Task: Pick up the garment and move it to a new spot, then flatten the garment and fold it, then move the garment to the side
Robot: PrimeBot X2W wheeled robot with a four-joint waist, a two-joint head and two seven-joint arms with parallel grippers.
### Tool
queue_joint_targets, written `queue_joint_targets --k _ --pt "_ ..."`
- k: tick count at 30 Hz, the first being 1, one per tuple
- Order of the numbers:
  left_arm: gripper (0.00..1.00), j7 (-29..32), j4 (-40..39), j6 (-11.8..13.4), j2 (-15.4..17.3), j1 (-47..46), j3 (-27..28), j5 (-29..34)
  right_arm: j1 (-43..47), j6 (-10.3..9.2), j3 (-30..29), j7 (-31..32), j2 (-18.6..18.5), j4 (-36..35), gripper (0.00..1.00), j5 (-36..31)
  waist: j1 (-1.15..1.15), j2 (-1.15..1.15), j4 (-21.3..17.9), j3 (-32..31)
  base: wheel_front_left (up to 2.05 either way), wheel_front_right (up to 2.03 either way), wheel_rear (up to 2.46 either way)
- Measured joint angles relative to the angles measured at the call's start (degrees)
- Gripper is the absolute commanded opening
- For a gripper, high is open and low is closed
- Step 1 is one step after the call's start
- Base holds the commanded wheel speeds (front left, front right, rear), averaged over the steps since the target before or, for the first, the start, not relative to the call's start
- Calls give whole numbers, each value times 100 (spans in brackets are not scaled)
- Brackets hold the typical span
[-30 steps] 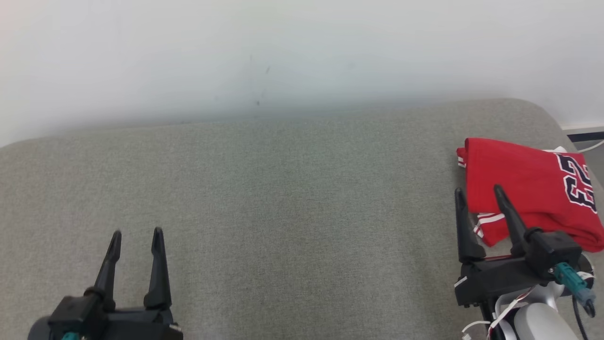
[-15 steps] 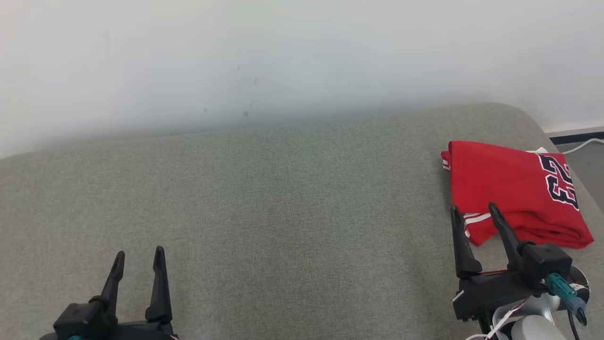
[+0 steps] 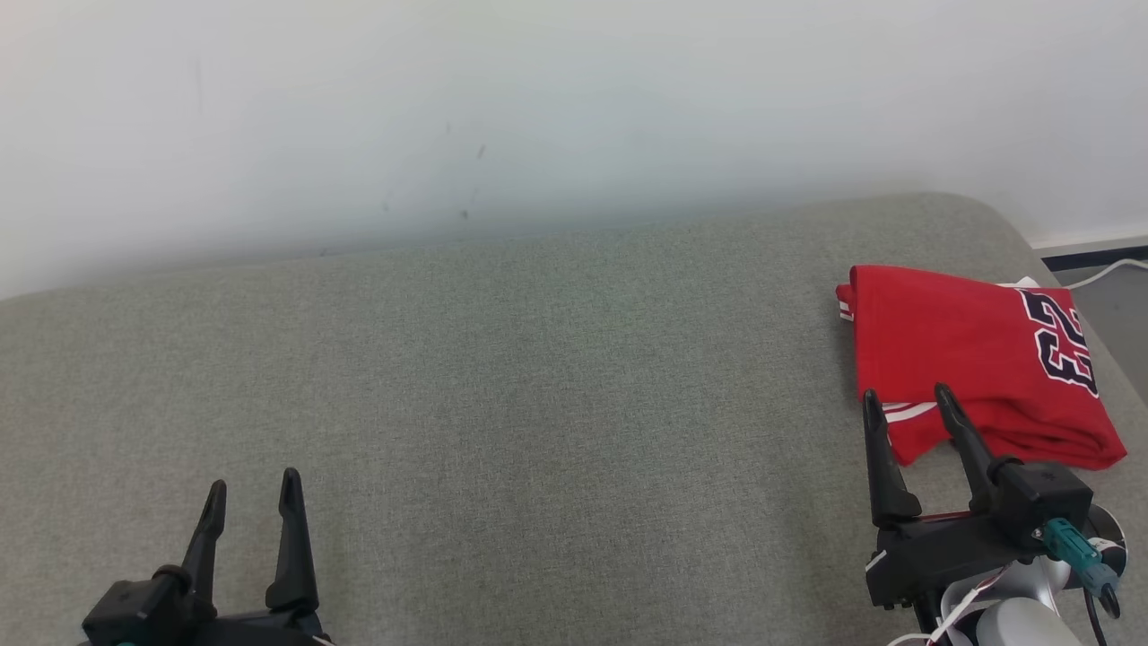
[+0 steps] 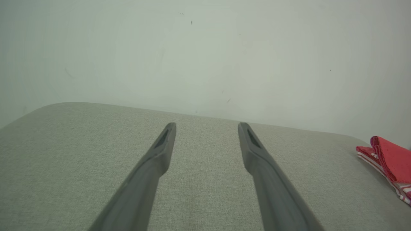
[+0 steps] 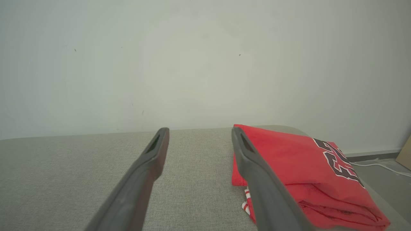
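Note:
The garment [image 3: 964, 354] is a red jersey with a dark number and white trim, folded into a compact stack at the right end of the grey cushioned surface [image 3: 538, 377]. It also appears in the right wrist view [image 5: 298, 166] and at the edge of the left wrist view [image 4: 390, 160]. My right gripper [image 3: 906, 404] hovers open just in front of the garment's near left corner, holding nothing. My left gripper [image 3: 253, 489] is open at the lower left, far from the garment, with bare fabric between its fingers [image 4: 160, 150].
A white wall [image 3: 538, 108] rises behind the surface. Off the right end lies grey floor with a white cable [image 3: 1108, 272] and a dark skirting strip [image 3: 1094, 256]. The wide grey fabric stretches between the two grippers.
The head camera has shifted, sliding the whole scene left and down. Both grippers have drawn back slightly toward the bottom of the view, the right one away from the garment; both stay open.

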Motion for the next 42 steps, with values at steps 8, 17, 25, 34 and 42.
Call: queue_joint_targets --k 8,17,25,34,42 --pt "100 27 -10 -1 -2 0 8 -69 5 0 -23 -1 4 -2 100 0 0 0 4 7 0 0 0" --pt "100 34 -38 -2 -7 0 14 -81 15 -1 -30 -1 12 -15 100 0 0 0 27 36 0 0 0" --pt "0 49 41 -2 -20 19 12 -83 38 -1 -19 4 38 55 0 1 0 -1 22 53 0 0 0" --pt "0 105 413 -38 -131 233 20 -198 396 29 -3 62 174 413 0 149 0 0 23 52 0 0 0" --pt "0 236 493 -116 -146 218 134 -866 363 140 -147 235 221 469 0 758 0 0 26 46 0 0 0"
